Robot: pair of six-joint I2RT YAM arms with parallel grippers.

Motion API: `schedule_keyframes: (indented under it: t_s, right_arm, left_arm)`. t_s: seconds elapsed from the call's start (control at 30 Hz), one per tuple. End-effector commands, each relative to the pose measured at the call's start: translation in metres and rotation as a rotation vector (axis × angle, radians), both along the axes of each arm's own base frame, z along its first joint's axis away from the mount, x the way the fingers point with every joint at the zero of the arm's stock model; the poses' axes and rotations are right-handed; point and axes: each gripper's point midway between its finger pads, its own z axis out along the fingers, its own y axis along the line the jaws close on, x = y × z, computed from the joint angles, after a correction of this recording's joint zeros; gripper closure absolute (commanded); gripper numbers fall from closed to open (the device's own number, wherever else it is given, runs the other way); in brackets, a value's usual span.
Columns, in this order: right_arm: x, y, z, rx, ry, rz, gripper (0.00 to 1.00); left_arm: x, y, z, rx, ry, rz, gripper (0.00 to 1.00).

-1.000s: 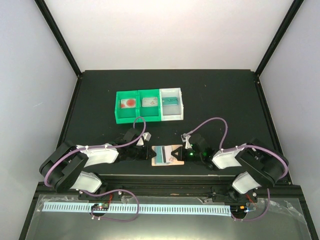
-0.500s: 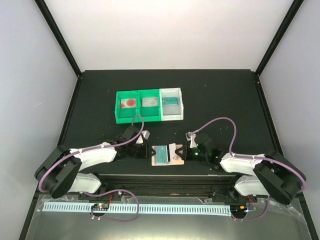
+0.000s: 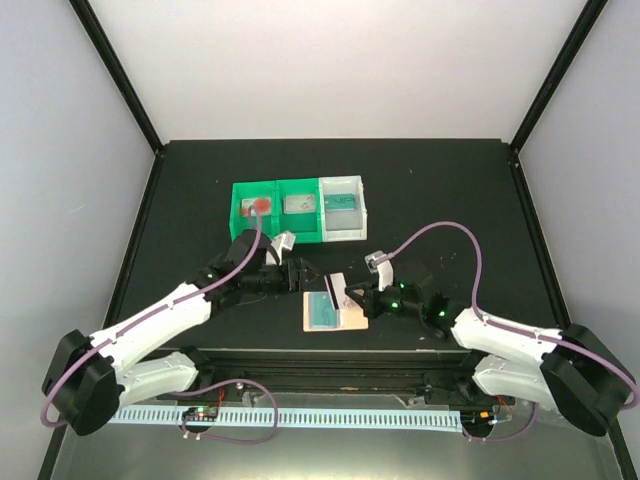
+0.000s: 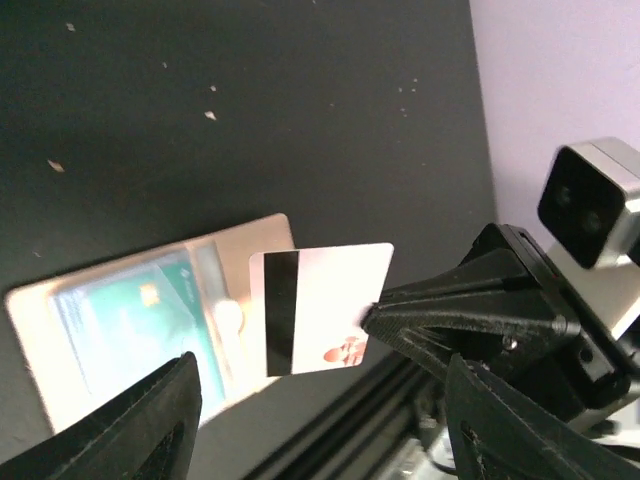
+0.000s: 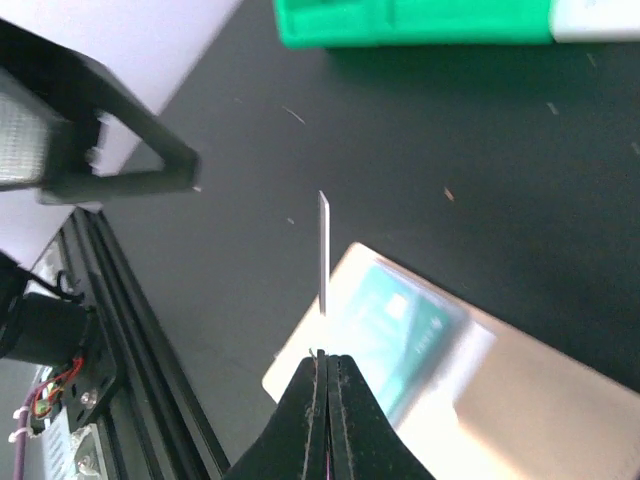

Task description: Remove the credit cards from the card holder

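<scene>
Black surface [image 3: 200,200] first, with a green-and-white bin [image 3: 270,238] toward its 12 o'clock. Nearer, at about 6 o'clock, the tan card holder [image 3: 355,322], lying flat, pocket side up, with a teal card [image 4: 130,320] tucked inside. Whether more than one in there, impossible to tell.

Just over the holder's 12 o'clock edge, a white card [image 4: 335,300], seemingly lifted clear. Pinched at one long edge by the right fingers [image 5: 318,390], pressed together on it from 3 o'clock. At 9 o'clock, the left fingers [image 4: 140,420], spread wide, close to that card but gripping nothing.

Likely trouble: a swivel or slip from so narrow a pinch, above all on a nudge from the spread fingers closing in. No hold on the holder either, hence a risk of dragging it along with the teal card.

From the left wrist, the white card's black stripe and reddish mark. From the right wrist, only its thin edge, upright. From above alone, both arms and the whole bin.
</scene>
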Motion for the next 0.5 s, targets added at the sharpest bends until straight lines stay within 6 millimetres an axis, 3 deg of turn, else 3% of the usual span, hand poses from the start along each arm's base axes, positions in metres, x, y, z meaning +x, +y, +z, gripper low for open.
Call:
schedule_keyframes:
  t_s: [0.0, 0.1, 0.17, 0.3, 0.47]
  right_arm:
    - [-0.003, 0.01, 0.044, 0.099, -0.282, 0.091, 0.99]
    - [-0.007, 0.009, 0.062, 0.119, -0.443, 0.099, 0.99]
    - [-0.014, 0.01, 0.072, 0.122, -0.552, 0.134, 0.99]
    - [-0.024, 0.011, 0.083, 0.109, -0.728, 0.188, 0.99]
    - [-0.036, 0.021, 0.089, 0.013, -0.943, 0.249, 0.99]
  left_arm:
    - [-0.017, -0.016, 0.028, -0.26, 0.197, 0.016, 0.31]
    - [-0.03, -0.018, 0.048, -0.432, 0.272, 0.021, 0.31]
    - [-0.03, -0.009, 0.046, -0.417, 0.318, 0.104, 0.32]
    - [-0.033, 0.01, 0.036, -0.385, 0.429, 0.258, 0.44]
    - [-0.041, 0.011, 0.035, -0.497, 0.5, 0.275, 0.38]
